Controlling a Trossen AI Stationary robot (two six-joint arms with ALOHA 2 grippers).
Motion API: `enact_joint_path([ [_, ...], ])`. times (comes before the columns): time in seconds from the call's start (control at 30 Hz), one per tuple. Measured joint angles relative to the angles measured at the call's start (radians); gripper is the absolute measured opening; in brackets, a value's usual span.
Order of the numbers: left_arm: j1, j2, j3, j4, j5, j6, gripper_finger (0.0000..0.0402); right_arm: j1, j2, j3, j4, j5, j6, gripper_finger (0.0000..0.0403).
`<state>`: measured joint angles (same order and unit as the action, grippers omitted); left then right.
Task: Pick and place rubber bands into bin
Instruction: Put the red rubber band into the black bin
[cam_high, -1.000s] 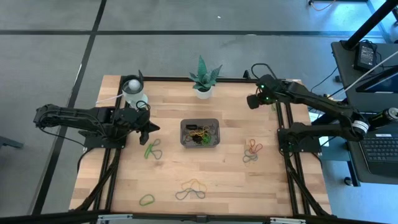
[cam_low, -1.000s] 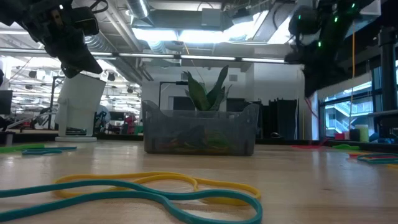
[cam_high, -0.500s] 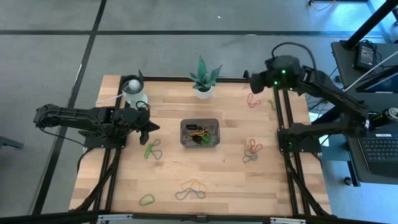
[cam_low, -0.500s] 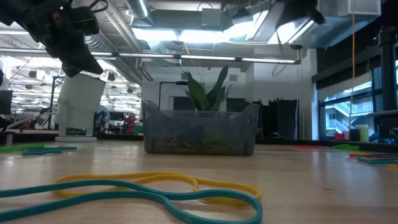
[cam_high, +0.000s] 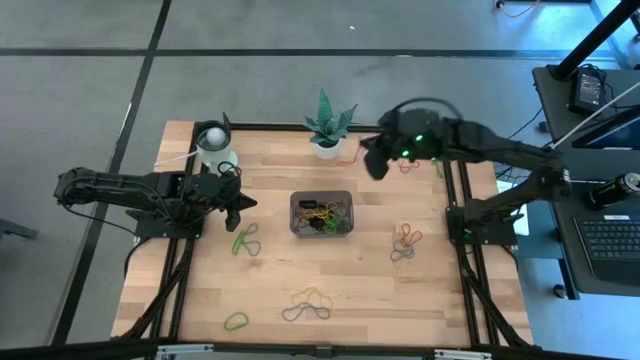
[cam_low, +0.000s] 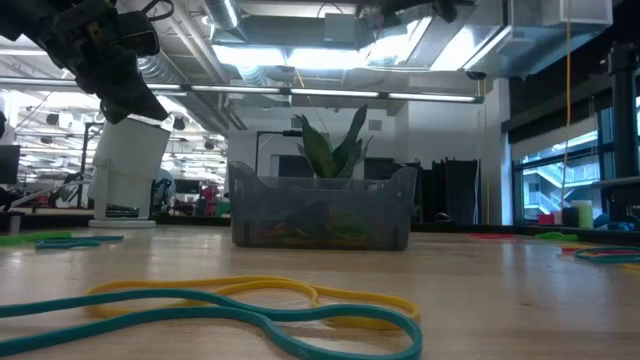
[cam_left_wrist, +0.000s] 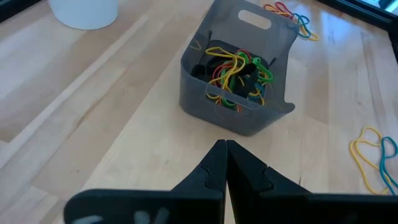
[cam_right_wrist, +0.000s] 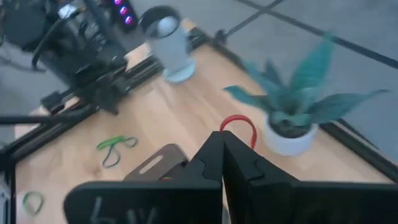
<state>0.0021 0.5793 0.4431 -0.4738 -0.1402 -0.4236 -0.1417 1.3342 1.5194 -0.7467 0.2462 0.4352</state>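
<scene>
The right gripper (cam_high: 372, 163) hung high over the far side of the pale wooden slatted table (cam_high: 270, 290), at about one o'clock from the small dark grey translucent bin (cam_high: 321, 213) and just beside the green spiky plant in its white pot (cam_high: 327, 128). Its two dark fingers were pressed together on a thin red rubber band (cam_right_wrist: 239, 127), which stood out from the tips as a small loop in the right wrist view. The bin sat near the middle of the table and already held a tangle of yellow, red, green and black bands (cam_left_wrist: 235, 70).

The step in hand looked like the carry to the bin. To do it well, the gripper should come from one o'clock towards the centre until its tips stand squarely over the bin's open top, then sink low between the walls before parting, since a light loop let go from height may bounce off the rim or cling to one finger.

The left gripper (cam_high: 246, 206) waited at nine o'clock from the bin, fingers shut and holding nothing, pointing at it; the tall white round cup (cam_high: 214, 146) stood at ten o'clock.

More bands lay loose: a green pair (cam_high: 245, 240) at eight o'clock, a yellow and teal cluster (cam_high: 309, 303) at six o'clock, a single green loop (cam_high: 236, 321) at seven o'clock, and a red and grey bunch (cam_high: 405, 243) at four o'clock.
</scene>
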Motion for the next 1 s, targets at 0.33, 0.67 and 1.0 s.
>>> enact_joint_path([
  [0.33, 0.0, 0.0, 0.0, 0.0, 0.0, 0.0, 0.0001, 0.144, 0.175, -0.001, 0.039, 0.012, -0.02, 0.0],
  [0.67, 0.0, 0.0, 0.0, 0.002, 0.003, 0.0, 0.0001, 0.195, 0.378, -0.001, 0.062, 0.016, 0.011, 0.0],
  [1.0, 0.0, 0.0, 0.0, 0.002, 0.003, 0.0, 0.0001, 0.198, 0.587, -0.001, 0.136, 0.015, 0.114, 0.0],
])
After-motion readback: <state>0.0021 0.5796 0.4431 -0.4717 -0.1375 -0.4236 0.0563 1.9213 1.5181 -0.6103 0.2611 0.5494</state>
